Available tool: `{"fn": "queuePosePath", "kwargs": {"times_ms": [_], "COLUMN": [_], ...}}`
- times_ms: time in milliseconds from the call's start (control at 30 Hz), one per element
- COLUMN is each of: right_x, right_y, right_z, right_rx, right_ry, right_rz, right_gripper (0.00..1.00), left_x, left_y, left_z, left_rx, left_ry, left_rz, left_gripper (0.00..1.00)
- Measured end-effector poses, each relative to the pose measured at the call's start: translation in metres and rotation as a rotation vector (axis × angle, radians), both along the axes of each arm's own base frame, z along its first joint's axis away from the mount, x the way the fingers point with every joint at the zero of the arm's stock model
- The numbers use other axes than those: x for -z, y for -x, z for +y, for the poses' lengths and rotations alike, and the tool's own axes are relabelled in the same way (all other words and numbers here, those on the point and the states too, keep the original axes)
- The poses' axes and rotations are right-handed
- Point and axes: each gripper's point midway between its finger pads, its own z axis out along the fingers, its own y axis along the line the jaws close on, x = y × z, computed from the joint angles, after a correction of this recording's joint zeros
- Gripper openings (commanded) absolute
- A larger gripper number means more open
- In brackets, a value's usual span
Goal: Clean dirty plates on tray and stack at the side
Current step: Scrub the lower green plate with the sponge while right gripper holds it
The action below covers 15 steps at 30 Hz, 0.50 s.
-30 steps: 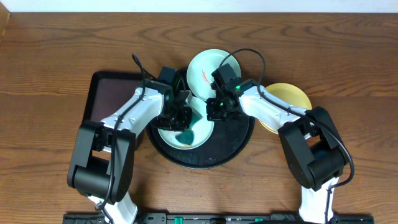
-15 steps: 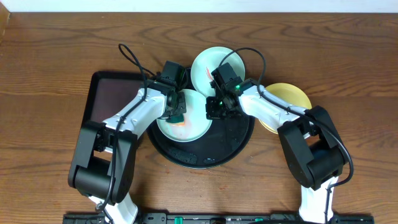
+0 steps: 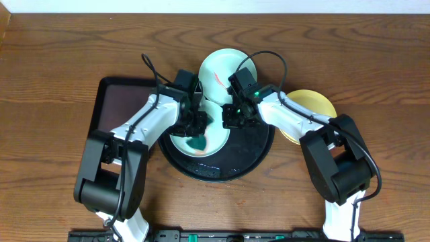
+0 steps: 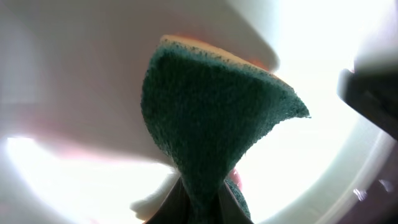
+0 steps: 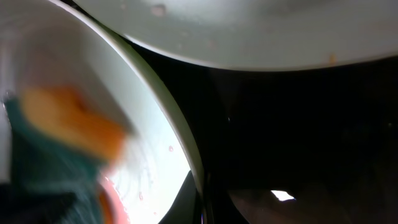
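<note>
Overhead: left claw (image 3: 195,130) pinches the green sponge (image 3: 197,143) on the mint plate (image 3: 216,140); right claw (image 3: 232,119) grip, can't tell.

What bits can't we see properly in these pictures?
- Overhead: the left gripper and green sponge cover the middle of the plate on the black tray, so any red streak there is hidden.
- Overhead: the right arm crosses the yellow plate, hiding part of it.
- Right wrist view: the sponge is only a blur.
- Right gripper: dark overhead, fingers not clear in its wrist view, so open or shut is unclear.
</note>
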Motion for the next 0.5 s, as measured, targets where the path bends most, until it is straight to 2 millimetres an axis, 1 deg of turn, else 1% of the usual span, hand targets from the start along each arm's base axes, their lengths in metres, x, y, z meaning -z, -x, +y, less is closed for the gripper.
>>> {"fn": "queuePosePath", "kwargs": {"times_ms": [100, 167, 233, 333, 500], "right_x": [0.000, 0.000, 0.000, 0.000, 0.000], "right_y": [0.000, 0.000, 0.000, 0.000, 0.000], "right_z": [0.000, 0.000, 0.000, 0.000, 0.001], "right_rx": [0.000, 0.000, 0.000, 0.000, -0.002], "right_ry": [0.000, 0.000, 0.000, 0.000, -0.006], "right_rz": [0.000, 0.000, 0.000, 0.000, 0.003], "right_gripper": [0.01, 0.01, 0.01, 0.01, 0.01], "left_x": [-0.002, -0.002, -0.002, 0.000, 0.004], "left_y": [0.001, -0.005, -0.013, -0.024, -0.033], "left_z": [-0.012, -0.016, -0.016, -0.007, 0.018], "left_rx": [0.046, 0.050, 0.032, -0.038, -0.219], "left_ry": [0.064, 0.079, 0.070, 0.012, -0.153], "left_rz": [-0.009, -0.037, -0.068, -0.101, -0.133], "left_gripper": [0.08, 0.07, 0.08, 0.07, 0.07]}}
